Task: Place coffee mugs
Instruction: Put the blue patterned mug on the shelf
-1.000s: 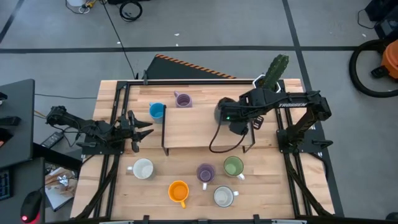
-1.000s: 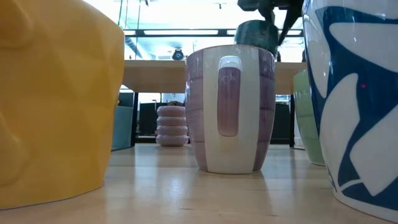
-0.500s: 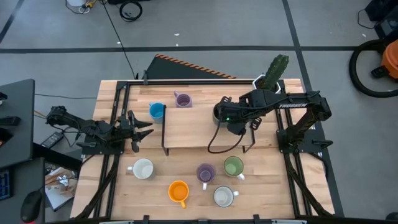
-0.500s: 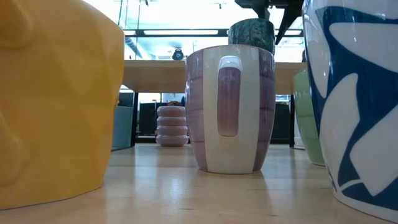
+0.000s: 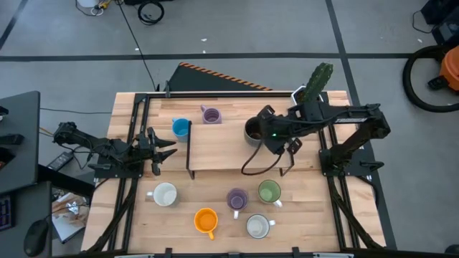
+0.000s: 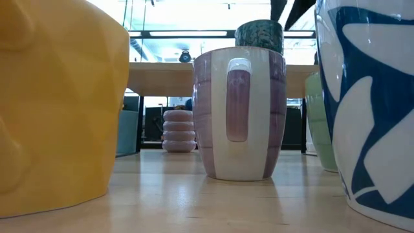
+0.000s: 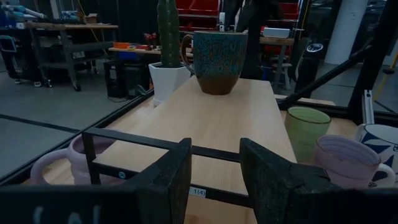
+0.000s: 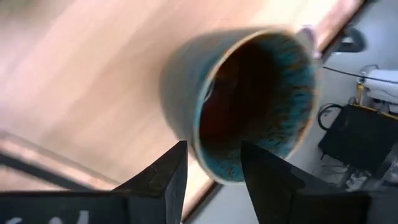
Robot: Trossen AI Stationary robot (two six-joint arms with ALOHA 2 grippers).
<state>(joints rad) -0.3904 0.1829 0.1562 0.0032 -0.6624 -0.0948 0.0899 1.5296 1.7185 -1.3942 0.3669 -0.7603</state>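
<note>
Presently, right gripper [image 5: 269, 134] spread, just beside dark brown mug [image 5: 252, 131] standing free; left gripper [image 5: 166, 147] spread, empty.

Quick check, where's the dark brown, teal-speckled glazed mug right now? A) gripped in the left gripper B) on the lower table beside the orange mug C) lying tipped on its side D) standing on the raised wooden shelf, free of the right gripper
D: the dark brown, teal-speckled glazed mug stands upright on the raised wooden shelf, with the right gripper open just off it.
</note>
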